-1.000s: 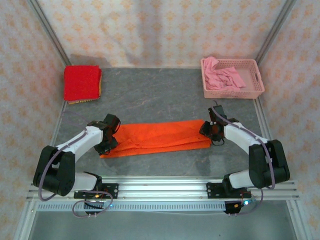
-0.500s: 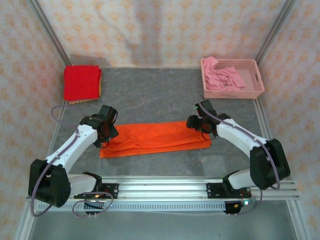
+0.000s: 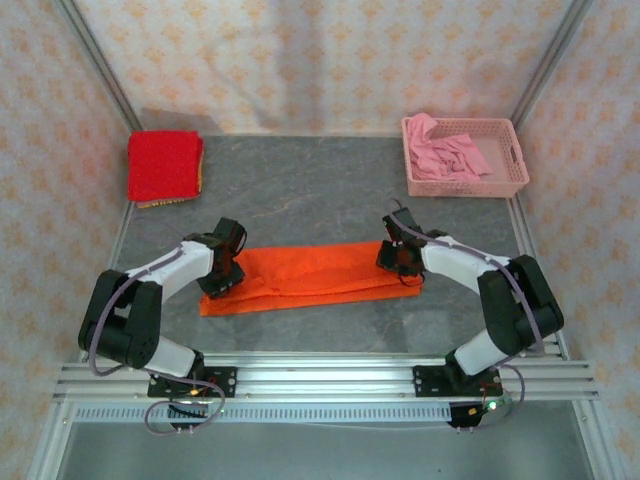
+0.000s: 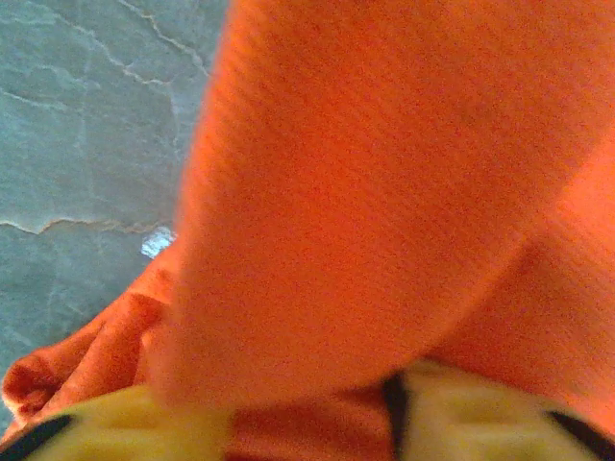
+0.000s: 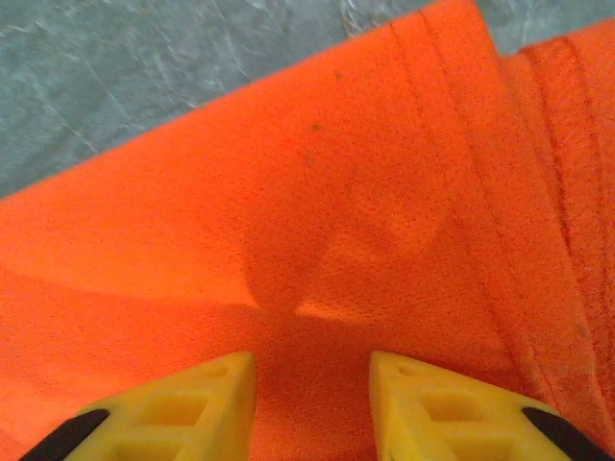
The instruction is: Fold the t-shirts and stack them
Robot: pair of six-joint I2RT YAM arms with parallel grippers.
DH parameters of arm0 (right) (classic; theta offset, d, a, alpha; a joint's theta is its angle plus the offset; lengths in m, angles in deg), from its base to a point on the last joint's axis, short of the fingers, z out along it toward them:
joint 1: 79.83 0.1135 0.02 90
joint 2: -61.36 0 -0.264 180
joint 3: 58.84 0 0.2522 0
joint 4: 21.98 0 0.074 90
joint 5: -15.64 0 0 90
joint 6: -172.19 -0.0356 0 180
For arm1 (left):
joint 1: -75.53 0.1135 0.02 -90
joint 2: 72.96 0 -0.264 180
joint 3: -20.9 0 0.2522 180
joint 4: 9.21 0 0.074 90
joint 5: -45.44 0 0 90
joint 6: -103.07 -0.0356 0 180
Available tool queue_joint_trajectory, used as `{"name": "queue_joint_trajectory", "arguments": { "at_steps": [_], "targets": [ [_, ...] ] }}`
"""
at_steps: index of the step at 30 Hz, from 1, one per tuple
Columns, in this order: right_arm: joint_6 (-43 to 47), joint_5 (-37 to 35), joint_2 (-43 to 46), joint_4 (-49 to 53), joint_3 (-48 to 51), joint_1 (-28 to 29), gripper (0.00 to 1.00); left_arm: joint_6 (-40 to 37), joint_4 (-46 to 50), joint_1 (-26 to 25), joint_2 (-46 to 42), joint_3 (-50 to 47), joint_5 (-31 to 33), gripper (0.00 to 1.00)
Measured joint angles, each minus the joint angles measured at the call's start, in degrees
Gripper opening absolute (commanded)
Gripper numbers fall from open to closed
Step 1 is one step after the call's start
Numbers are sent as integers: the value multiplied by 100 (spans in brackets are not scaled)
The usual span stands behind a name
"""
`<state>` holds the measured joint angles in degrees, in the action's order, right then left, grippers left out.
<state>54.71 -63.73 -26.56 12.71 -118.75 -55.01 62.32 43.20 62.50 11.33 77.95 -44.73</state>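
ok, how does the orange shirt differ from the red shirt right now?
Shape: the orange shirt lies as a long strip; the red shirt is a compact square. Place: orange in the middle, red in the far left corner. Handling: left gripper and right gripper sit at the orange shirt's ends; none is near the red. Both lie flat.

Orange t-shirt (image 3: pixel 310 275): bright orange, folded into a long narrow band, lying flat, running left to right across the centre of the frame.
Red t-shirt (image 3: pixel 164 165): solid red, folded into a compact square, upper left of the frame.
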Motion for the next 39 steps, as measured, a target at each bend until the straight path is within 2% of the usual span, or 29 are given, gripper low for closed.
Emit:
{"name": "queue_joint_trajectory", "arguments": {
  "at_steps": [3,7,9,12,17,24,27,33,37,39],
  "targets": [
    [-42,-37,-11,4,103,0,35,26,-81,7,48,9,46,70],
    [-107,-103,13,-24,177,0,33,7,-76,7,48,96,85,70],
    [-127,-127,59,-37,216,0,33,-33,-7,4,46,260,85,62],
    [-151,-146,103,-37,260,0,33,-149,98,4,-20,702,57,37],
    [-173,-149,103,-37,260,0,32,-321,101,4,-83,1447,-28,33],
    [-192,-155,103,-37,260,0,32,-476,63,125,861,2087,136,32],
    [-208,-186,103,-37,260,2,31,-485,72,256,1172,2068,243,32],
    [-280,-262,96,-35,260,0,27,-538,-61,632,1185,1622,343,33],
    [-361,-345,22,-17,225,0,26,-586,-166,960,1176,1296,363,42],
    [-374,-363,0,-13,197,0,26,-599,-188,1110,1176,1248,363,52]
  ]
}}
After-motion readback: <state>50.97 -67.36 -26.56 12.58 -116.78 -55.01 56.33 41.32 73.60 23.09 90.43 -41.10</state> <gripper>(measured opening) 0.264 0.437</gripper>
